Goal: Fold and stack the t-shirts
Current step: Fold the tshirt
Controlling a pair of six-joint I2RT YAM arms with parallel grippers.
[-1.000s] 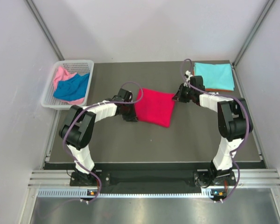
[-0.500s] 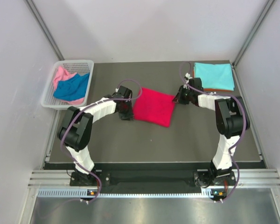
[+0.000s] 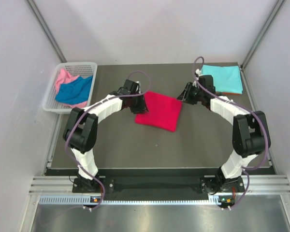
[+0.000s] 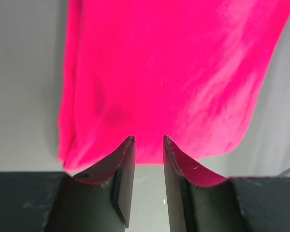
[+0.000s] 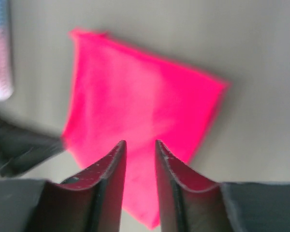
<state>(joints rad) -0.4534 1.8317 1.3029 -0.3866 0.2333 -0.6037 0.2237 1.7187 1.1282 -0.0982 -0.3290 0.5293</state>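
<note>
Top external | left gripper (image 3: 137,103) and right gripper (image 3: 185,95) are flanking folded crimson t-shirt (image 3: 159,111) — jaws narrowly parted, gripping nothing — likely positioning for lifting.

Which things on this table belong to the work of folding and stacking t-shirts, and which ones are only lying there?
Belong to the job:
red shirt, folded, mid-table; turquoise shirt, folded, far right corner; orange cloth edge under it; blue shirt and pink shirt, crumpled in the basket.

Only lying there:
the basket, which just holds the unfolded shirts.
</note>
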